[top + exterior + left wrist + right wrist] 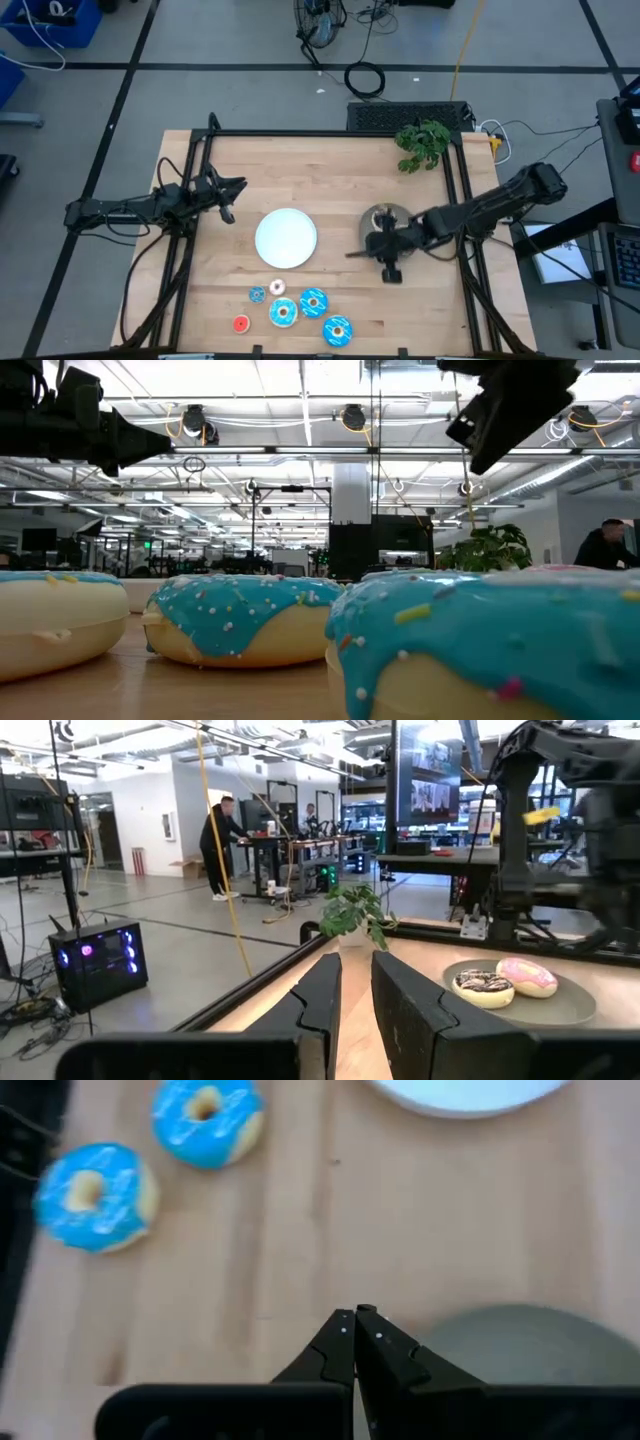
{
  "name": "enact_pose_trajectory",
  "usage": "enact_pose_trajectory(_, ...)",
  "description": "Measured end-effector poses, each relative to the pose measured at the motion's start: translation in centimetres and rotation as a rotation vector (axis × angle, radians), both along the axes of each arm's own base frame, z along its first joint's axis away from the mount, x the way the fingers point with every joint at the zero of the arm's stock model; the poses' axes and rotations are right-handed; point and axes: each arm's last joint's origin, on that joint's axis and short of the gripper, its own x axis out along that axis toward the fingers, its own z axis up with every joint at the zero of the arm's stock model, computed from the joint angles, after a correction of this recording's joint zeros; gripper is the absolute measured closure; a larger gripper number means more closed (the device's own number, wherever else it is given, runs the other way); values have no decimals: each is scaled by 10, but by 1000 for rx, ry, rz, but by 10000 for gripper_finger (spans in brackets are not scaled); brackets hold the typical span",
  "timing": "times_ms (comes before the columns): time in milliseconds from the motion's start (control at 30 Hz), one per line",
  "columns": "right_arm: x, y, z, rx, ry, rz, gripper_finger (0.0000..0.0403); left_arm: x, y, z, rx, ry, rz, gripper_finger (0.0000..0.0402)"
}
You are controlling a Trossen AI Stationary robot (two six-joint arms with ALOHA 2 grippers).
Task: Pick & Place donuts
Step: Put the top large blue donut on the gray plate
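**Reaching for the blue donuts past the right gripper's tips**

Looking straight down, the right gripper (352, 254) hangs clenched and empty just beside the grey plate (380, 218), on its near side. The loose donuts (312, 301) lie in a cluster toward the table's near edge, off to one side of the fingertips and nearer to them than to the left gripper (236, 186). That one waits well apart beyond the white plate, fingers slightly parted, holding nothing. The right arm looks the better placed for the next pick.

From table height, two blue-iced donuts (240, 615) fill the foreground with a third (55, 622) beside them; the arms show only as dark shapes overhead.

The left wrist camera shows its fingers (320, 1000) a little apart, and ahead of them the grey plate with a brown donut (482, 987) and a pink donut (527, 976) on it.

The right wrist camera shows its closed tips over bare wood, two blue donuts (207, 1120) ahead and off to one side. Being rings, they have no long axis to align with.

No brand, label or writing is readable.
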Motion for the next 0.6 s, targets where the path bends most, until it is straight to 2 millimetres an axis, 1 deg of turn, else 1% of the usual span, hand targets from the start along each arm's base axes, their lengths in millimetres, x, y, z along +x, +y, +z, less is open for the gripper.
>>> enact_pose_trajectory(133, 1, 22, -5, 46, -21, 20, 403, 0, 0, -1, 25, 27, 4, 334)
enact_pose_trajectory(300, -1, 49, -13, 44, -32, 91, 403, 0, 0, -3, 67, 59, 9, 334)
enact_pose_trajectory(400, -8, 54, -14, -27, -35, 95, 403, 0, 0, -3, 68, 60, 9, 334)
enact_pose_trajectory(533, -13, 56, 3, -34, -139, 149, 403, 1, 0, -6, 57, 89, 6, 334)
enact_pose_trajectory(600, -19, 49, 13, -42, -155, 154, 403, 1, 0, -6, 57, 96, 6, 334)
